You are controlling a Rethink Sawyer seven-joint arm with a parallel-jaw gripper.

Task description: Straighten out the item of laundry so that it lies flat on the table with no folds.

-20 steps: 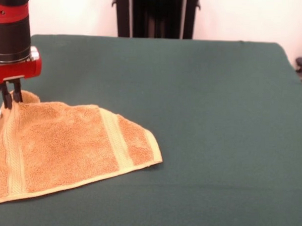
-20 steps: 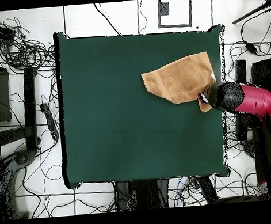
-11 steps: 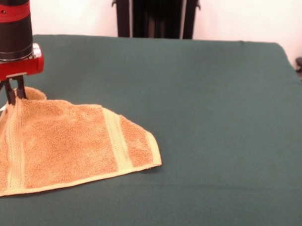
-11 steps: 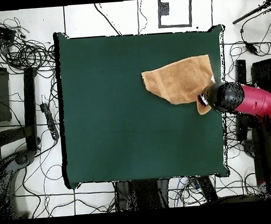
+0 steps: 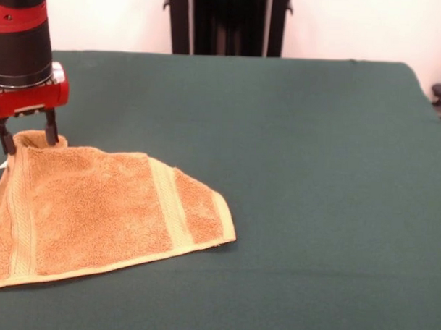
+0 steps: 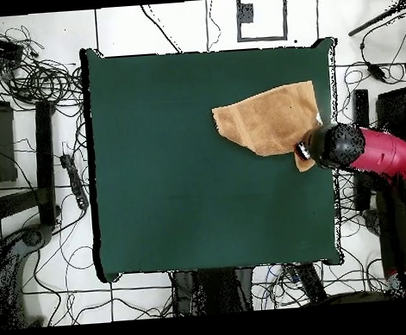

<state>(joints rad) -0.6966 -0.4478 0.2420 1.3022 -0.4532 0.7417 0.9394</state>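
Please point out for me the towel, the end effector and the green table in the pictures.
towel (image 5: 96,211): front view, on the terry middle between its two paler bands.
end effector (image 5: 29,138): front view, midway between its two dark fingertips, above the towel's raised corner.
green table (image 6: 172,176): overhead view, on bare felt.

White wall (image 5: 356,28), cable-strewn tiled floor (image 6: 27,74).

My arm: red and black, round-bodied.
My wrist is a black cylinder with a red band above and a red collar below; the gripper (image 5: 27,134) ends in two thin dark fingers (image 5: 52,128). Overhead my forearm looks crimson, perhaps glossy.
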